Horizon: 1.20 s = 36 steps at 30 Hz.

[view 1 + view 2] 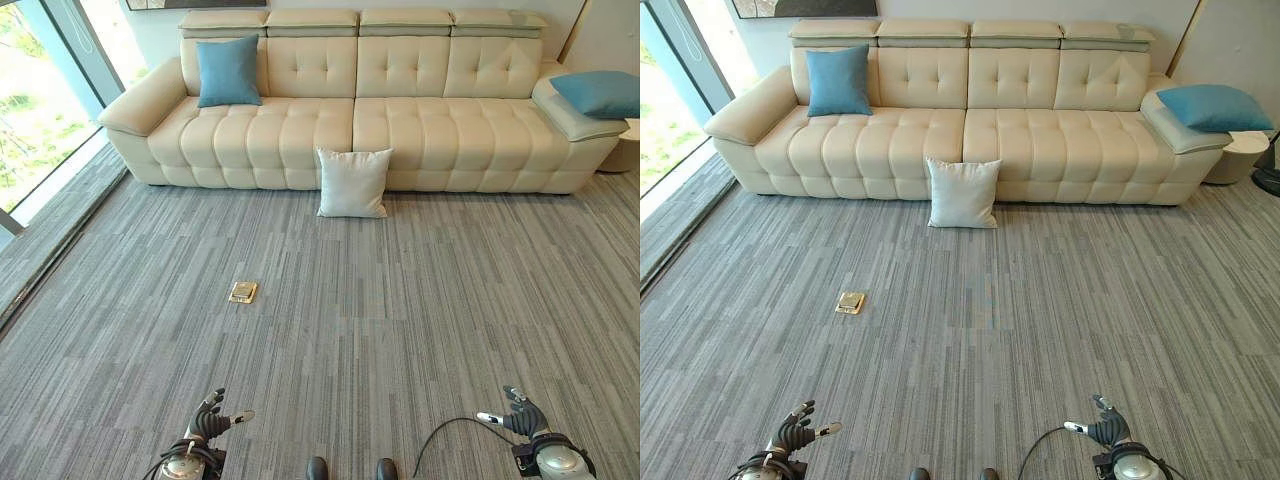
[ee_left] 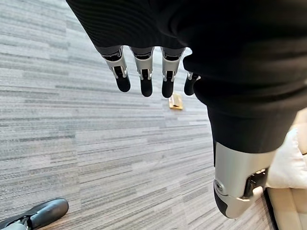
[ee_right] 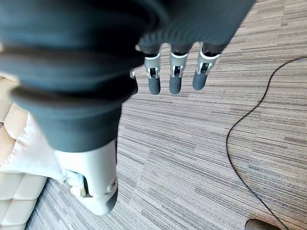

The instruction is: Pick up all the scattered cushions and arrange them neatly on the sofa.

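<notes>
Far left, a window [image 1: 40,100] ran along the carpet [image 1: 350,330], and the cream sofa [image 1: 400,130] stretched across the far wall. On its left seat a blue cushion [image 1: 228,71] stood upright against the backrest. Further right, a white cushion [image 1: 352,183] sat on the carpet, leaning on the sofa front near the middle. Over on the sofa's right arm lay a second blue cushion [image 1: 603,93], flat and tilted. Nearer, left of centre, a small brass plate [image 1: 243,292] sat in the carpet. Down at the near edge, the left hand [image 1: 212,420] hung low with fingers relaxed and nothing in them. At the near right, the right hand [image 1: 520,414] matched it, fingers loose, empty.
</notes>
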Motion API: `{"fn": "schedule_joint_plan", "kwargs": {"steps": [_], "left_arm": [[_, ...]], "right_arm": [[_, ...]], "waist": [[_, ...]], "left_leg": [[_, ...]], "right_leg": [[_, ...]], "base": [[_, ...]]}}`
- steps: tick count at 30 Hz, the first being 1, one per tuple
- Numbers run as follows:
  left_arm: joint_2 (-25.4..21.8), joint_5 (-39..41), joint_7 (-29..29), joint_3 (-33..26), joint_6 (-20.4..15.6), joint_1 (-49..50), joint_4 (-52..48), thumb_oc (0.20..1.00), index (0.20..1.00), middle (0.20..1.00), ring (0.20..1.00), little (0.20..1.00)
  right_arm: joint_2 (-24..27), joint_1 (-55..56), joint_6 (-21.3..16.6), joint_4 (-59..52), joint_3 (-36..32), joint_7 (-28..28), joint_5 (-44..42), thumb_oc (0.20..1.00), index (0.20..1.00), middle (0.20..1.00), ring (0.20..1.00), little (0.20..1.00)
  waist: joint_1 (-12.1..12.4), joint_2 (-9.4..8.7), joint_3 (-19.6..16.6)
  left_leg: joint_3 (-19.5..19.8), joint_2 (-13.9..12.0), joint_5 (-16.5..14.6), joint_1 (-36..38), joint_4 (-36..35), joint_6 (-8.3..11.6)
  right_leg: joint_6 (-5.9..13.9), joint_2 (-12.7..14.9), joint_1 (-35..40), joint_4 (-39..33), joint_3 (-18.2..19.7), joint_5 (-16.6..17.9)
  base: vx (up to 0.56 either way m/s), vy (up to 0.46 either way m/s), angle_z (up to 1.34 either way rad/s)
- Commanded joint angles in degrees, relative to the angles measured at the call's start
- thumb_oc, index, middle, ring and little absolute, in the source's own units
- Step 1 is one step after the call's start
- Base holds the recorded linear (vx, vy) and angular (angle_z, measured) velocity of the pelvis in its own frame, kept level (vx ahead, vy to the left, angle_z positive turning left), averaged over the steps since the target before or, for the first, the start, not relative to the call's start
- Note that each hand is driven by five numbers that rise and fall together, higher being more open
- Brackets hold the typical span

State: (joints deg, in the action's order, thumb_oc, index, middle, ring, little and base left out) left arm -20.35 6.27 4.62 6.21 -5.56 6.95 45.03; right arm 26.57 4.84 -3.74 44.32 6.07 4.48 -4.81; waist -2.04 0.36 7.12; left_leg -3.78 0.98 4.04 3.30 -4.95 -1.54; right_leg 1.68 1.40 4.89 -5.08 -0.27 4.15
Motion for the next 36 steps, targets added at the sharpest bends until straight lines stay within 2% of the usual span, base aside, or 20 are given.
{"fn": "schedule_joint_plan", "kwargs": {"steps": [1, 11, 16, 23, 27, 28, 29, 30, 32, 33, 34, 36], "left_arm": [[-0.68, 2.19, 1.47, -1.82, -1.66, -1.73, -1.17, 1.0, 1.0, 1.0, 1.0, 1.0], [-0.68, 3.2, 1.36, -2.48, -1.47, -0.17, -4.15, 1.0, 1.0, 1.0, 1.0, 1.0], [-0.98, 4.62, 1.82, -3.42, -1.53, 0.01, -5.91, 1.0, 1.0, 1.0, 1.0, 1.0], [-1.77, 6.03, 2.24, -3.87, -1.61, -0.37, -7.91, 1.0, 1.0, 1.0, 1.0, 1.0], [-2.41, 6.91, 2.28, -4.3, -1.82, -0.59, -8.86, 1.0, 1.0, 1.0, 1.0, 1.0], [-2.66, 6.8, 2.28, -4.4, -1.78, -0.63, -8.81, 1.0, 1.0, 1.0, 1.0, 1.0], [-2.67, 6.8, 2.28, -4.41, -1.78, -0.66, -8.8, 1.0, 1.0, 1.0, 1.0, 1.0], [-3.0, 6.62, 2.44, -4.56, -1.61, -0.72, -8.86, 1.0, 1.0, 1.0, 1.0, 1.0], [-2.82, 6.14, 2.59, -4.59, -1.51, -0.94, -8.21, 1.0, 1.0, 1.0, 1.0, 1.0], [-2.8, 6.04, 2.64, -4.73, -1.51, -0.8, -7.97, 1.0, 1.0, 1.0, 1.0, 1.0], [-2.58, 6.37, 2.65, -4.88, -1.65, -0.53, -7.83, 1.0, 1.0, 1.0, 1.0, 1.0], [-2.46, 6.48, 2.59, -4.68, -1.63, -0.56, -7.72, 1.0, 1.0, 1.0, 1.0, 1.0]], "right_arm": [[0.15, -2.16, -2.09, -2.3, -0.66, 1.09, -3.0, 1.0, 1.0, 1.0, 1.0, 1.0], [-0.88, -1.44, -1.88, -3.32, -2.05, 1.92, -4.06, 1.0, 1.0, 1.0, 1.0, 1.0], [-1.35, -1.98, -1.66, -3.38, -2.93, 2.64, -4.93, 1.0, 1.0, 1.0, 1.0, 1.0], [-1.18, -3.11, -1.23, -4.05, -2.86, 3.12, -5.35, 1.0, 1.0, 1.0, 1.0, 1.0], [-1.33, -4.64, -1.2, -4.85, -1.67, 2.67, -5.27, 1.0, 1.0, 1.0, 1.0, 1.0], [-1.22, -4.69, -1.22, -5.72, -1.48, 2.43, -5.11, 1.0, 1.0, 1.0, 1.0, 1.0], [-1.24, -4.71, -1.21, -5.72, -1.48, 2.43, -5.1, 1.0, 1.0, 1.0, 1.0, 1.0], [-1.23, -4.92, -1.25, -6.52, -1.14, 2.32, -5.01, 1.0, 1.0, 1.0, 1.0, 1.0], [-1.48, -5.21, -1.35, -7.72, -0.61, 1.96, -4.91, 1.0, 1.0, 1.0, 1.0, 1.0], [-1.32, -5.12, -1.31, -8.05, -0.53, 1.9, -4.7, 1.0, 1.0, 1.0, 1.0, 1.0], [-0.91, -4.95, -1.39, -8.57, -0.21, 1.81, -4.54, 1.0, 1.0, 1.0, 1.0, 1.0], [-0.66, -4.79, -1.43, -8.58, 0.12, 1.64, -4.52, 1.0, 1.0, 1.0, 1.0, 1.0]], "waist": [[-0.29, -1.36, -0.11], [0.13, -1.78, 0.84], [0.71, -2.54, 1.7], [1.53, -3.66, 2.77], [2.37, -4.22, 3.88], [2.26, -4.31, 4.6], [2.26, -4.35, 4.43], [1.86, -3.74, 5.34], [1.34, -3.03, 6.15], [1.09, -2.77, 6.24], [0.46, -2.6, 6.29], [-0.26, -2.42, 6.65]], "left_leg": [[-0.32, -0.6, -5.91, 2.4, -0.05, 3.33], [-0.24, -0.51, -6.28, 1.58, 0.66, 3.01], [-0.37, -0.15, -7.57, -1.45, 3.89, 2.54], [0.19, 0.82, -10.66, -6.27, 10.39, 1.41], [0.52, 1.73, -12.79, -7.64, 13.23, -0.13], [0.95, 2.1, -13.55, -7.4, 13.92, -0.79], [0.93, 2.11, -13.36, -7.61, 13.83, -0.77], [1.6, 1.97, -13.82, -6.84, 13.73, -1.44], [2.28, 2.24, -14.45, -4.33, 12.82, -1.86], [2.5, 2.33, -14.4, -2.66, 12.07, -1.85], [2.92, 2.68, -14.49, 0.53, 10.34, -1.56], [3.89, 2.85, -14.57, 2.55, 9.28, -1.42]], "right_leg": [[4.27, 1.22, 1.21, 0.52, 0.61, -4.88], [4.54, 1.47, 0.72, 0.67, 0.65, -4.8], [4.79, 2.03, -0.76, 1.56, 0.56, -5.14], [4.99, 2.99, -3.55, 5.01, 1.54, -6.23], [6.56, 3.78, -7.71, 12.08, 2.63, -5.63], [7.26, 3.77, -8.91, 15.9, 3.26, -4.64], [7.26, 3.78, -9.14, 15.84, 3.28, -4.5], [7.44, 3.2, -12.65, 22.58, 3.59, -3.65], [6.85, 2.04, -16.59, 26.5, 2.82, -3.21], [6.47, 1.48, -17.99, 26.29, 1.69, -3.45], [6.08, 0.72, -19.95, 21.75, -1.09, -3.76], [6.0, -0.13, -21.42, 19.43, -2.08, -3.22]], "base": [[0.0, 0.0, 0.0], [0.01, 0.005, 0.0], [0.01, 0.028, -0.01], [0.02, 0.073, -0.01], [0.07, 0.127, -0.14], [0.06, 0.083, -0.18], [0.08, 0.132, -0.13], [0.1, 0.136, 0.09], [0.2, 0.141, -0.06], [0.39, 0.061, -0.13], [0.33, 0.026, -0.03], [0.36, -0.011, 0.18]]}}
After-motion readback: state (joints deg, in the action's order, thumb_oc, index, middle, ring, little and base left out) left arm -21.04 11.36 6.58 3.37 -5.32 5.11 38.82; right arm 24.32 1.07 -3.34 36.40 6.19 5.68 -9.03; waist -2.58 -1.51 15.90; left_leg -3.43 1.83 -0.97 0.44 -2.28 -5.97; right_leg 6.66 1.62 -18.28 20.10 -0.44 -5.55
